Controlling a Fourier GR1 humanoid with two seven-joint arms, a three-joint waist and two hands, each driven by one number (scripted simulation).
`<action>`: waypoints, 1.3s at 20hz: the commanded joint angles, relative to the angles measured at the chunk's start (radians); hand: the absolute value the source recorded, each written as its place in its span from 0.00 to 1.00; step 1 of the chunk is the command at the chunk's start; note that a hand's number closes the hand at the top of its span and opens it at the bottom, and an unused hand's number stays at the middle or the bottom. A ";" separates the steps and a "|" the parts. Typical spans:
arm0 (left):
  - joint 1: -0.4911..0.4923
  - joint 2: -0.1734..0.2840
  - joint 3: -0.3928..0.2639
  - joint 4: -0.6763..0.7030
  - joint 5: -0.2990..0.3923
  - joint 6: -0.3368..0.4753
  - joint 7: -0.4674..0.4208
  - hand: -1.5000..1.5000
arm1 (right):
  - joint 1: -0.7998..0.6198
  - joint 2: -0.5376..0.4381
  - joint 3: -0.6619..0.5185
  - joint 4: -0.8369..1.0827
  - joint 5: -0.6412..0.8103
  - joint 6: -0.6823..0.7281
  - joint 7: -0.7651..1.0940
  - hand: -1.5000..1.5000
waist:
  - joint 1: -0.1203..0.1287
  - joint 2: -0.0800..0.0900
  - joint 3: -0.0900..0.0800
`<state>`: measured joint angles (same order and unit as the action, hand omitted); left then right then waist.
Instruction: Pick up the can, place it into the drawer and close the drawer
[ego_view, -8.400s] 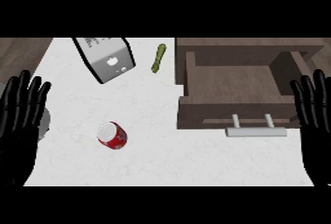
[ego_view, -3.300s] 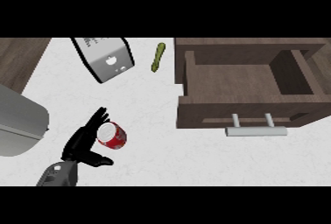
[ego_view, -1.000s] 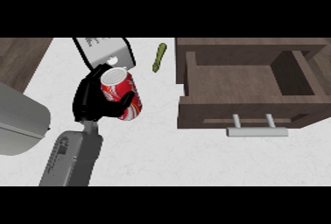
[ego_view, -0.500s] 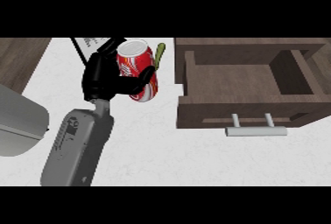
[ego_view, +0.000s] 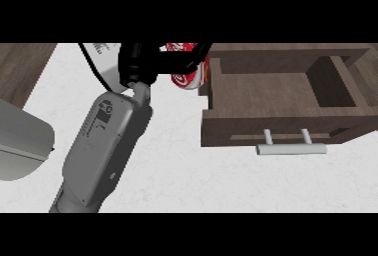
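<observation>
carrying the can (ego_view: 189, 75) with my left hand (ego_view: 148, 64), fingers (ego_view: 179, 61) curled round it, so it's up off the surface near the far edge, just beside the open drawer's (ego_view: 280, 92) left wall. i'm holding it high so it'll clear that wall. right hand's out of view. handle (ego_view: 291, 148) faces me, ready for the push later.

A white box (ego_view: 100, 52) lies on the white counter (ego_view: 192, 175).
</observation>
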<state>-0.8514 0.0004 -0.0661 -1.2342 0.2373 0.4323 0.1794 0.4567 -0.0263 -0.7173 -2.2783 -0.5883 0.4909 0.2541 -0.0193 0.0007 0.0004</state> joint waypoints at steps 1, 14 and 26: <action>-0.105 0.000 -0.018 0.058 -0.011 0.050 0.047 1.00 | -0.009 -0.040 -0.035 0.012 -0.053 -0.006 0.044 0.00 | 0.003 -0.001 0.000; -0.374 0.000 -0.061 0.399 0.155 0.111 -0.109 1.00 | -0.061 0.026 0.064 -0.034 0.080 -0.049 0.039 0.00 | -0.012 0.006 0.000; -0.524 0.000 -0.303 0.563 0.420 0.258 -0.164 1.00 | -0.123 0.015 0.081 0.012 0.127 -0.049 0.012 0.00 | -0.047 0.010 0.001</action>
<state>-1.3094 0.0001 -0.2885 -0.7137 0.5784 0.6374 0.0049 0.3756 -0.0113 -0.6558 -2.2696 -0.5007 0.4593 0.2641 -0.0546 0.0089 0.0012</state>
